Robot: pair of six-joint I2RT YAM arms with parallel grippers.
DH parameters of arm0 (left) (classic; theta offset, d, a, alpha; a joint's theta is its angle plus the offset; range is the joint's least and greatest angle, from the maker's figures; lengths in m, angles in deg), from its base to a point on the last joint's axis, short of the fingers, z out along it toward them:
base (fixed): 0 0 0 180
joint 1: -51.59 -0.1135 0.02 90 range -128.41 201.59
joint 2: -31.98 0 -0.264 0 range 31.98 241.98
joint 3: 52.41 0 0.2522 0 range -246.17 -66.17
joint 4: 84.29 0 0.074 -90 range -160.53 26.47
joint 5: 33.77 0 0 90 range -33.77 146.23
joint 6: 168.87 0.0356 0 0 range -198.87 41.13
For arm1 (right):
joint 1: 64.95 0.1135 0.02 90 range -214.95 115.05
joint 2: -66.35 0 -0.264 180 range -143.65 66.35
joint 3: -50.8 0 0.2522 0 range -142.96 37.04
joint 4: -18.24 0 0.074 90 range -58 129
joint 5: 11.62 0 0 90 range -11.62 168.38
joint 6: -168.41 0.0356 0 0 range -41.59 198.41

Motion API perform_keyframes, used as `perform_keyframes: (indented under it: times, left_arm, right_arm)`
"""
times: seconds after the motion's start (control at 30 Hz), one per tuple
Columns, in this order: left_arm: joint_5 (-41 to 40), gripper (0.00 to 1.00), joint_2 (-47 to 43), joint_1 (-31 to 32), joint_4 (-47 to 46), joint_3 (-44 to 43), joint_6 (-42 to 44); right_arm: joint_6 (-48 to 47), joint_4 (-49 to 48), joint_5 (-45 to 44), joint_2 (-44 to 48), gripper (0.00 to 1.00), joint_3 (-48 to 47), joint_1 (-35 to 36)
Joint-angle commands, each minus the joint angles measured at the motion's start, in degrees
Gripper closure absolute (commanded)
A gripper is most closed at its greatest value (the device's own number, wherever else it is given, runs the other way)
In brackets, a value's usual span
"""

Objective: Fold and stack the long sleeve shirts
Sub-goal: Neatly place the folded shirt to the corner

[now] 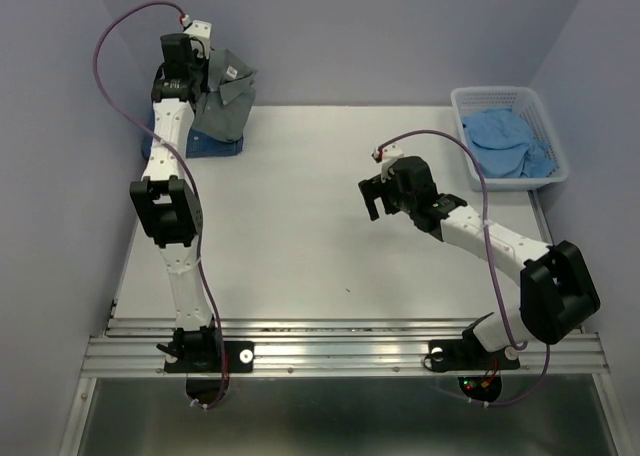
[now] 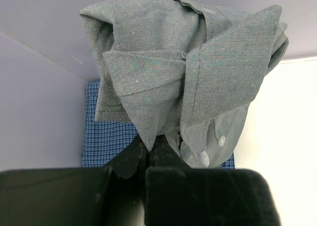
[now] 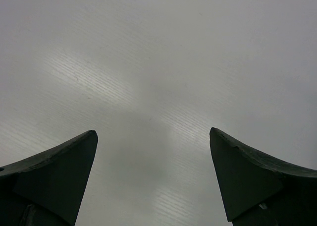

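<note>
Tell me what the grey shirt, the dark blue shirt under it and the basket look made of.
Grey shirt: woven cloth, likely cotton, matte; fine heathered weave, soft folds.
Dark blue shirt: woven cloth, matte; fine pale pattern, fibre unclear.
Basket: white plastic, probably; rigid lattice walls.

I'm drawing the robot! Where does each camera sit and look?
Top: above and behind, looking down at the table; left arm, right arm show.
Left wrist: faces the grey shirt pinched in the shut left hand.
Right wrist: looks down at table; open right hand shows.
Shared: top and left wrist both see that shirt.
</note>
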Motion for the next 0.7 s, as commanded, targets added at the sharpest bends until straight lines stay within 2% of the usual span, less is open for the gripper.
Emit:
perform_keyframes:
  times: [0.0, 0.13, 0.2, 0.3, 0.33, 0.37, 0.4, 0.43, 0.5, 0.53, 0.57, 0.67]
  left_arm:
    - [4.49, 1.0, 0.26, -2.23, -0.12, -4.64, 0.78]
    - [13.17, 1.0, 3.16, -6.44, 1.03, -5.09, -0.97]
    - [12.41, 1.0, 5.7, -7.16, 0.5, -5.79, -2.55]
    - [5.3, 1.0, 9.05, -7.51, -1.78, -7.46, -3.96]
    - [-1.42, 1.0, 9.66, -7.51, -3.35, -7.64, -5.01]
    - [-4.01, 1.0, 10.8, -7.51, -5.55, -8.42, -5.71]
    - [-5.6, 0.96, 11.25, -7.51, -6.52, -8.78, -6.85]
    - [-7.88, 0.85, 11.69, -7.6, -7.75, -9.3, -7.3]
    - [-10.35, 0.49, 12.48, -7.69, -8.81, -9.92, -8.0]
    - [-12.54, 0.14, 12.57, -7.6, -9.43, -9.84, -8.7]
    - [-15.17, 0.01, 12.66, -7.6, -9.61, -10.1, -8.8]
    - [-16.43, 0.01, 11.0, -7.6, -8.3, -10.1, -11.07]
  right_arm:
    - [-0.47, -2.73, -0.69, -0.31, 0.0, -0.96, 0.15]
    - [-0.21, -1.59, -0.51, -2.07, 0.0, -1.75, 0.15]
    - [0.23, -0.97, -0.34, -2.95, 0.0, -2.36, 0.15]
    - [0.94, 1.13, 0.54, -5.23, 0.0, -4.47, 0.15]
    - [1.02, 1.57, 0.46, -5.85, 0.0, -5.0, 0.15]
    - [1.29, 2.45, 0.28, -6.98, 0.0, -6.13, 0.15]
    - [1.29, 3.07, 0.19, -7.52, 0.0, -6.67, 0.15]
    - [1.46, 4.2, 0.02, -8.05, 0.0, -7.8, 0.15]
    - [2.08, 5.0, -0.07, -9.27, 0.0, -8.69, 0.15]
    - [2.34, 5.35, -0.42, -9.54, 0.0, -9.13, 0.15]
    - [2.78, 6.05, -0.95, -9.72, 0.0, -9.39, 0.15]
    - [5.66, 6.15, -3.93, -8.41, 0.0, -9.75, 0.15]
